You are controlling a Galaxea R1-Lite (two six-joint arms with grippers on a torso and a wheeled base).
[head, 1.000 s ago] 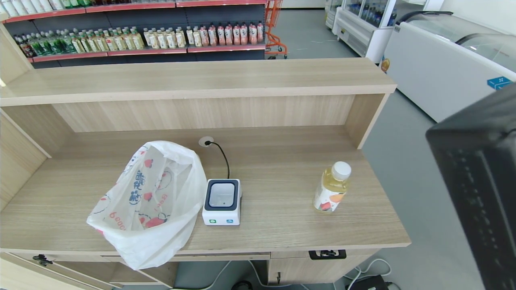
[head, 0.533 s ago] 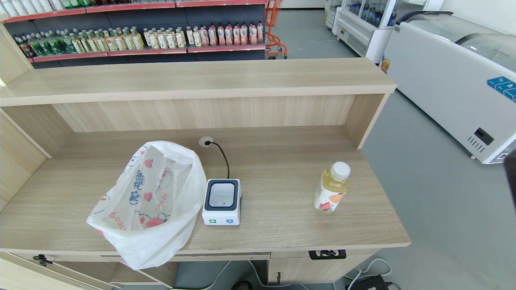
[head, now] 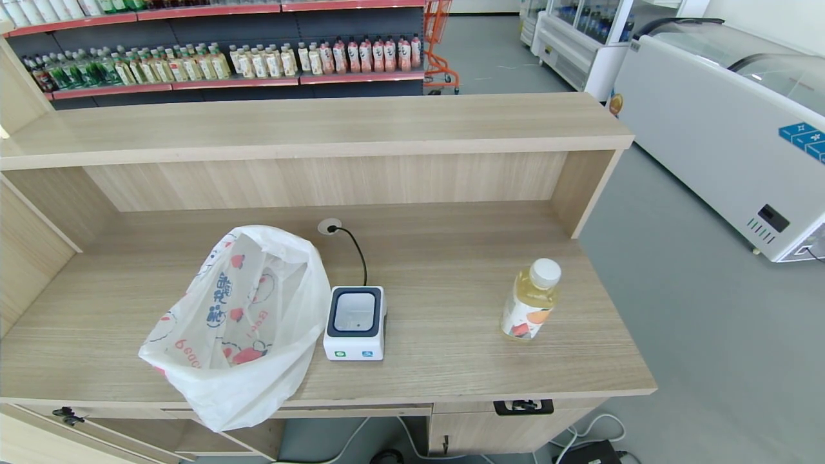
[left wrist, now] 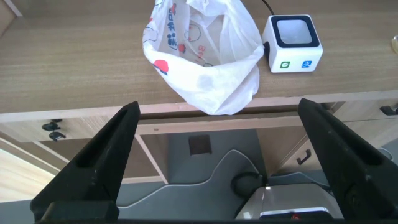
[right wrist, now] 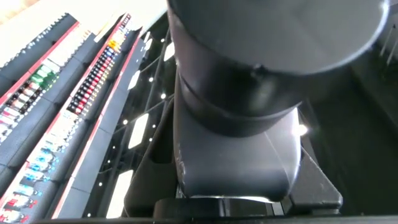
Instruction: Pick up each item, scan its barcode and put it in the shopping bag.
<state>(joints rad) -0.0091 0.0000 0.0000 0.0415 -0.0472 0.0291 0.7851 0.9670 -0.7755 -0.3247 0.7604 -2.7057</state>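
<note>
Bottle point(head: 532, 299) stands upright at the counter's point(head: 451, 367) right, well apart from scanner point(head: 356, 322) and shopping bag point(head: 238, 322); left gripper point(left wrist: 219, 111) hangs splayed and empty near the bag, so a square mid-body grasp should avoid tipping.

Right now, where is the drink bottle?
In the head view, the bottle stands upright on the counter, toward its right end, well to the right of the scanner and shopping bag.
</note>
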